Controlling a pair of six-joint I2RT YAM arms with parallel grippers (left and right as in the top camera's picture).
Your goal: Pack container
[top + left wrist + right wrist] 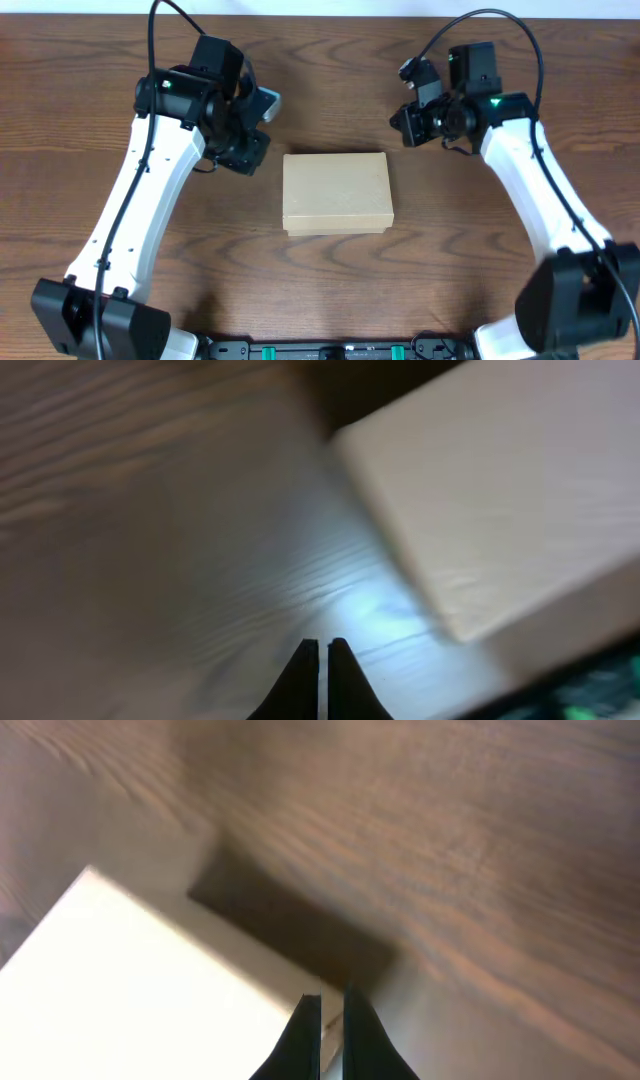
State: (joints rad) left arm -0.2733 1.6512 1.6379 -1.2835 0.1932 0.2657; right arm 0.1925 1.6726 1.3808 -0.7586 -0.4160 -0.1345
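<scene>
The container (336, 192) is a tan cardboard box with its flap lid down, lying flat in the middle of the table. It also shows in the left wrist view (500, 490) and in the right wrist view (120, 990). My left gripper (245, 150) hangs just left of the box's far-left corner, fingers (322, 660) shut and empty over bare wood. My right gripper (412, 122) hangs off the box's far-right corner, fingers (328, 1020) shut and empty near the box edge. No pens are in view.
The wooden table (320, 60) runs all round the box. The two white arms come in from the front left (130, 220) and front right (550, 220). A black rail (330, 350) lies along the front edge.
</scene>
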